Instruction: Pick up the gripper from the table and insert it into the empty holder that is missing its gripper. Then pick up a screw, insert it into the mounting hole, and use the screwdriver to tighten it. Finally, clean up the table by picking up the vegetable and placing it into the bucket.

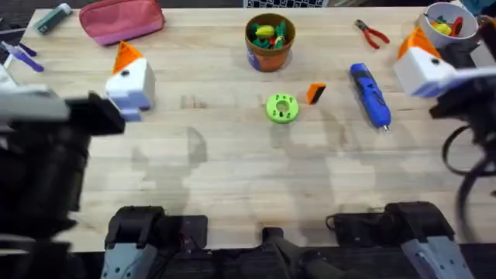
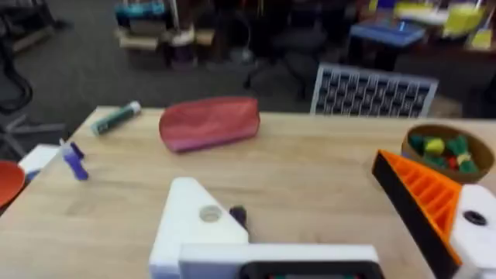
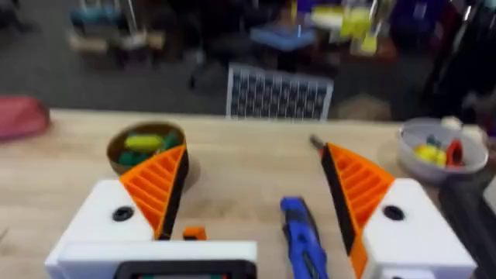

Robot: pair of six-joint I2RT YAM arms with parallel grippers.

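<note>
Loose orange gripper (image 1: 315,94) lies on the table (image 1: 232,178) near centre, just right of a green ring-shaped part (image 1: 281,108), not touching it; its long axis looks roughly upright in the overhead with a slight tilt, though it's too small to call the pointed end. Blue screwdriver (image 1: 370,94) sits to its right, long axis near front-to-back, metal tip toward the arm bases, body leaning slightly left at the far end. Bucket (image 1: 269,41) is at the far edge, centre, with yellow and green toy food inside. Left gripper (image 1: 130,77) hovers over the left side of the table; the left wrist view shows one orange ribbed finger (image 2: 422,205) and a bare white holder (image 2: 198,229) opposite, so the claw is released, nothing between. Right gripper (image 1: 420,60) is at the far right, both orange fingers (image 3: 159,190) fitted, spread apart, holding nothing. Red-handled pliers (image 1: 373,33) and a white bowl (image 1: 448,21) lie far right; a pink pouch (image 1: 122,19) lies far left.
</note>
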